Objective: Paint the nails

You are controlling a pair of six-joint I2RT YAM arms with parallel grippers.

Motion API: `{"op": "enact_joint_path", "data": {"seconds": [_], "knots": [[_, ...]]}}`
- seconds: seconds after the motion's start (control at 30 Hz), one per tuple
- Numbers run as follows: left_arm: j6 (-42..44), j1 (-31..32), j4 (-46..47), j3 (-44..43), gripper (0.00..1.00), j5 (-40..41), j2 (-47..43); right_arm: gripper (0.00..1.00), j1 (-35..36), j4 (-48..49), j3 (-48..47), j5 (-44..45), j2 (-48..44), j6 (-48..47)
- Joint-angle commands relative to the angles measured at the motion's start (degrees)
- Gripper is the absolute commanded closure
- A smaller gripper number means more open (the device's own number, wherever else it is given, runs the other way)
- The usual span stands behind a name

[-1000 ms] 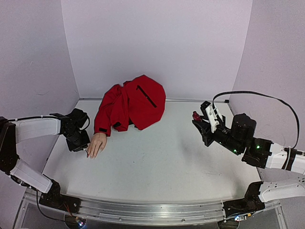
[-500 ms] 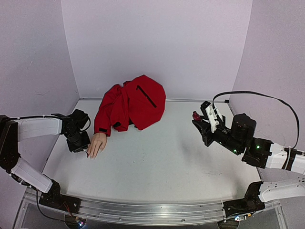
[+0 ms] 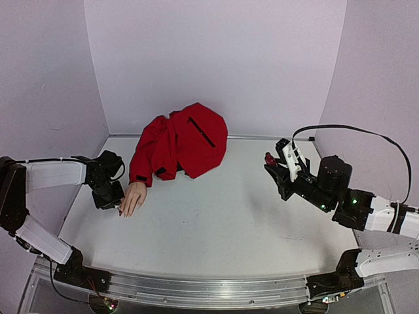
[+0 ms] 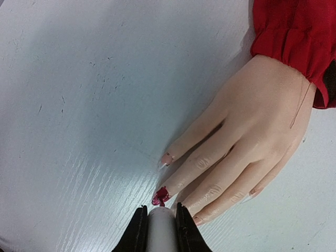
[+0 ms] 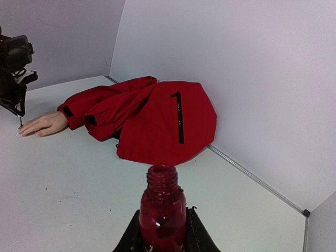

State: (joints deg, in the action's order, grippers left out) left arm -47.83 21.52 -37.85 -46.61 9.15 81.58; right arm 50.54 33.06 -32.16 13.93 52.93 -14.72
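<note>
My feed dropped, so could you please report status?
Left fingers shut on white brush cap, brush at red-daubed mannequin nail. Right fingers shut on open red polish bottle. Nothing obstructing.

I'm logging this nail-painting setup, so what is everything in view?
mannequin hand: one, beige, palm down at the table's left
nails: one dark red, the others that show pale, thumb's hidden
jacket: one, red, heaped at the back, its sleeve on the hand's wrist
polish bottle: one, red, uncapped, in the right pincer
brush cap: one, whitish, in the left pincer, by the red nail
table: one, white
walls: pale lilac, three sides
left pincer: shut on the brush cap
right pincer: shut on the polish bottle
</note>
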Motion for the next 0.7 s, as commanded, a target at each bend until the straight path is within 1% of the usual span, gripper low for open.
{"op": "enact_joint_path", "data": {"seconds": [0.0,0.67], "knots": [[0.29,-0.34,1.44,-0.66,1.00,0.28,-0.16,1.00,-0.21,4.43,-0.59,0.22,-1.07,0.83],[-0.37,-0.33,1.41,1.79,1.00,-0.66,-2.08,1.00,-0.20,4.38,-0.71,-0.15,-0.56,0.83]]}}
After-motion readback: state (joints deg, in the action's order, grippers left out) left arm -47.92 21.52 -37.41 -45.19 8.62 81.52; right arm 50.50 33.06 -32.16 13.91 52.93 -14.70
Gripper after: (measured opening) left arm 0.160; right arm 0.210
